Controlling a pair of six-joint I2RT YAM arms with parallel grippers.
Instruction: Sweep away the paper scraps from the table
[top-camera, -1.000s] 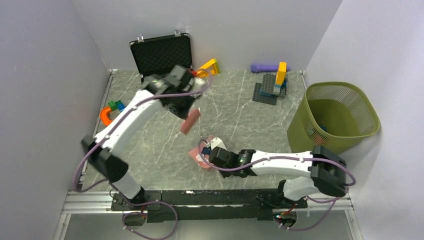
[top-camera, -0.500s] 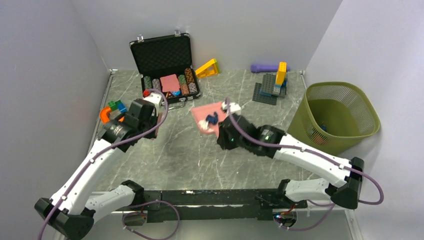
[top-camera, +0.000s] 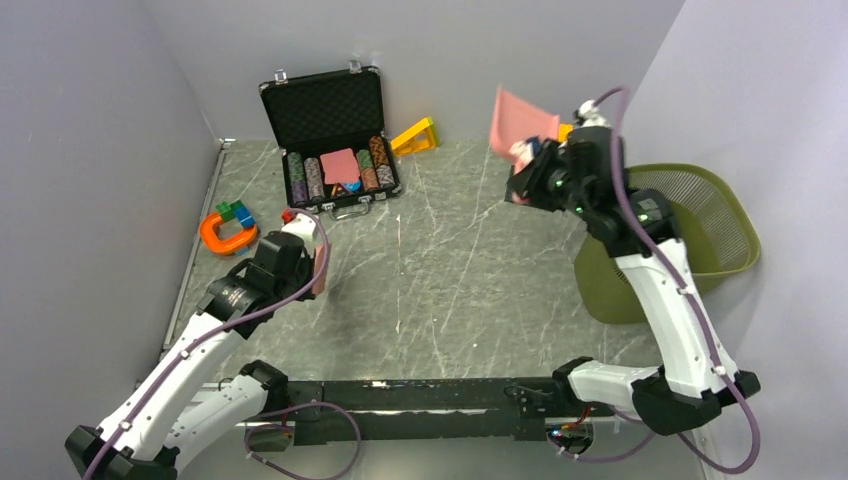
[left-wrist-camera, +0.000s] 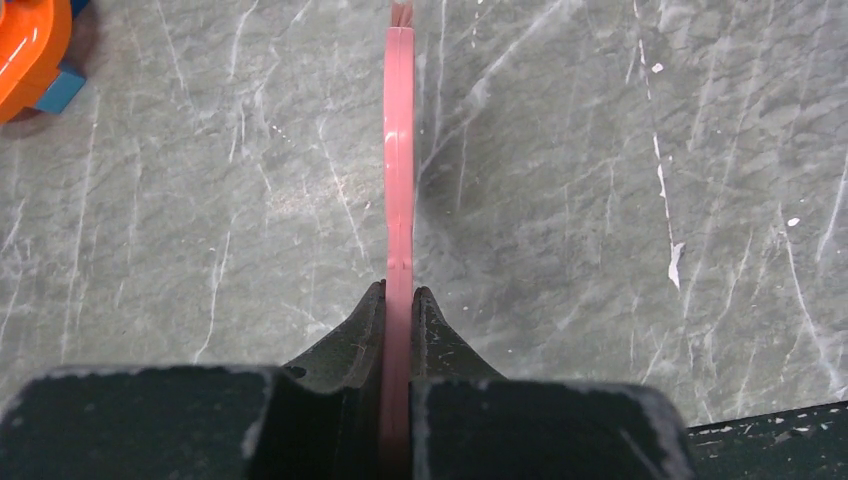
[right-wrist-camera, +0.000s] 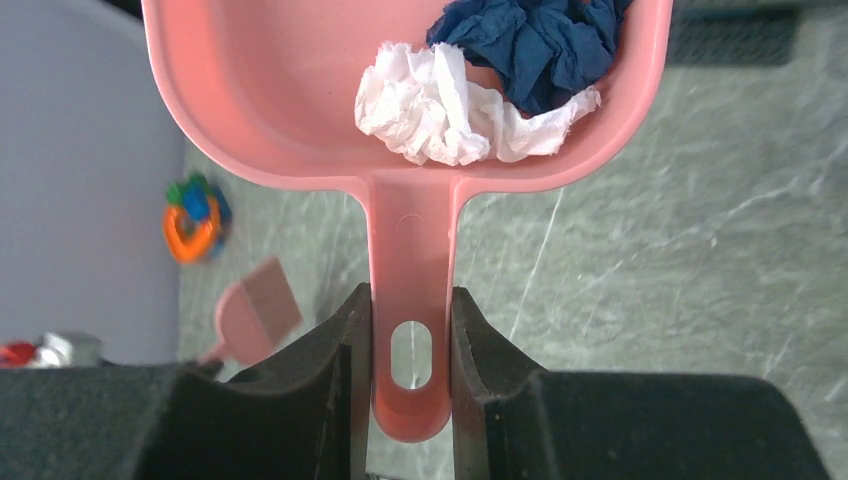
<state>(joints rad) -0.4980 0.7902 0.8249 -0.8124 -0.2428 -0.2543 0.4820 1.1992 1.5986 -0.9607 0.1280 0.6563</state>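
**Clerk:** Entry one, the right jaws?
**Keeper:** They were closed on the handle of a pink dustpan (right-wrist-camera: 300, 100), one finger on each side. The pan was raised above the surface (top-camera: 450, 270) toward 1 o'clock, near the green basket (top-camera: 600, 280) at 3 o'clock.
**Clerk:** The paper scraps (right-wrist-camera: 440, 105)?
**Keeper:** Two were logged, one white and one navy. They touched each other and lay inside the pan at the handle end. None could be made out on the surface.
**Clerk:** The left jaws?
**Keeper:** They were clamped on a pink brush (left-wrist-camera: 399, 150), which showed edge-on in the wrist view. It was held low over the surface at 8 o'clock.
**Clerk:** Sundries?
**Keeper:** An open black case (top-camera: 320, 105) of chips stood at 11 o'clock, and an orange horseshoe piece (top-camera: 225, 238) lay at 9 o'clock.
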